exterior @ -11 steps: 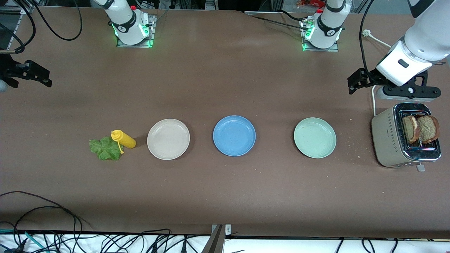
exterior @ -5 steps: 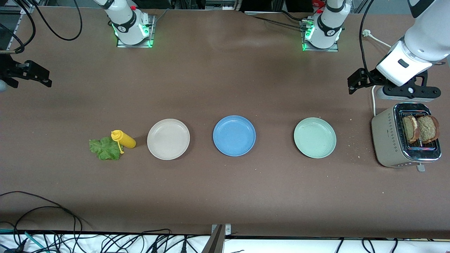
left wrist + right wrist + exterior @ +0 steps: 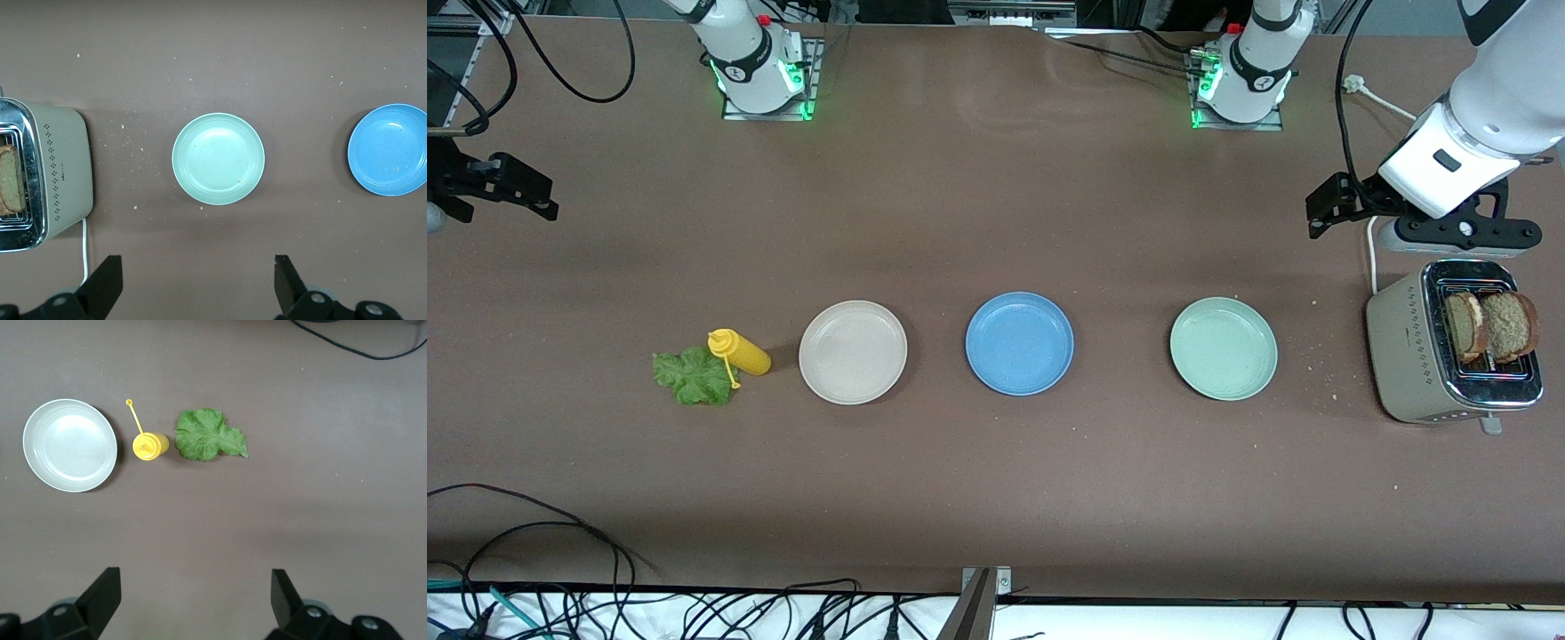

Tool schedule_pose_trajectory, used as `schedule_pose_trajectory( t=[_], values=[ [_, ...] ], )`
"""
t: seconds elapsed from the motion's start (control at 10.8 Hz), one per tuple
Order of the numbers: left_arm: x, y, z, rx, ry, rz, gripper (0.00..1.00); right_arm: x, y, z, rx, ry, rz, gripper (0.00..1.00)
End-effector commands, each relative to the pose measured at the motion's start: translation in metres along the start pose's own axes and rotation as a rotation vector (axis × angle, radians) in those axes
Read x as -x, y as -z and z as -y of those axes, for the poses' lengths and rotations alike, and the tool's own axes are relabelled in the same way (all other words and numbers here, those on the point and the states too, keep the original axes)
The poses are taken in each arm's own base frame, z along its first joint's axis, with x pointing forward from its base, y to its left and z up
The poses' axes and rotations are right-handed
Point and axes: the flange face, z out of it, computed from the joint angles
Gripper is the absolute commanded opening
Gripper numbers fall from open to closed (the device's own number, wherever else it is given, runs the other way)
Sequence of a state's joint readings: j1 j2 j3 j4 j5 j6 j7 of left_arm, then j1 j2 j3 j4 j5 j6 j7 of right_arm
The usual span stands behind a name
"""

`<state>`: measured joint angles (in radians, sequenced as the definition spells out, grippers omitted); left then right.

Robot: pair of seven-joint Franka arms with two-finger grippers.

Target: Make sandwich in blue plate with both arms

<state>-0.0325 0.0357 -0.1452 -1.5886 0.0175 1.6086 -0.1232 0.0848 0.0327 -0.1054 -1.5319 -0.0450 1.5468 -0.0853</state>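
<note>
My left gripper [image 3: 193,290] hangs in the air at the left arm's end of the tabletop [image 3: 996,498], over bare surface just beside the toaster [image 3: 1414,356]. Its jaws stand wide apart and hold nothing. My right gripper [image 3: 193,607] hangs at the right arm's end of the tabletop, over bare surface well apart from the plates. Its jaws also stand wide apart and hold nothing.

3 plates lie in 1 row along the middle of the tabletop, each apart from the next:
- the blue plate [image 3: 1019,343], at the centre, with nothing on it;
- the pale green plate [image 3: 1224,348], toward the left arm's end;
- the beige plate [image 3: 853,352], toward the right arm's end.

The sandwich is not assembled. Its parts lie as follows:
- 2 bread slices [image 3: 1490,325] stand upright in the slots of the toaster, which sits at the left arm's end, near that edge of the tabletop.
- The lettuce leaf [image 3: 692,377] lies flat on the tabletop toward the right arm's end.

A yellow squeeze bottle [image 3: 740,352] lies on its side between the lettuce leaf and the beige plate, just beside the leaf. Crumbs [image 3: 133,143] are scattered on the tabletop between the toaster and the pale green plate.
</note>
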Motion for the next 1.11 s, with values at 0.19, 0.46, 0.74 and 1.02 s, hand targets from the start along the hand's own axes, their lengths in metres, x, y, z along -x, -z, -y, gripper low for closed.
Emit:
schedule_pose_trajectory(
  t=[0.19, 0.46, 0.74, 1.02],
  values=[
    [-0.003, 0.003, 0.004, 0.017, -0.017, 0.012, 1.0, -0.002, 0.006, -0.001, -0.003, -0.01, -0.01, 1.0],
    [-0.004, 0.002, 0.006, 0.017, -0.009, 0.014, 1.0, -0.002, 0.006, -0.001, -0.003, -0.011, -0.01, 1.0],
    [-0.005, 0.002, 0.011, 0.017, 0.0, 0.014, 1.0, -0.002, 0.006, -0.001, -0.003, -0.011, -0.01, 1.0],
    [-0.007, -0.002, 0.013, 0.017, 0.007, 0.02, 1.0, -0.002, 0.006, -0.001, -0.008, -0.011, -0.011, 1.0]
  ],
)
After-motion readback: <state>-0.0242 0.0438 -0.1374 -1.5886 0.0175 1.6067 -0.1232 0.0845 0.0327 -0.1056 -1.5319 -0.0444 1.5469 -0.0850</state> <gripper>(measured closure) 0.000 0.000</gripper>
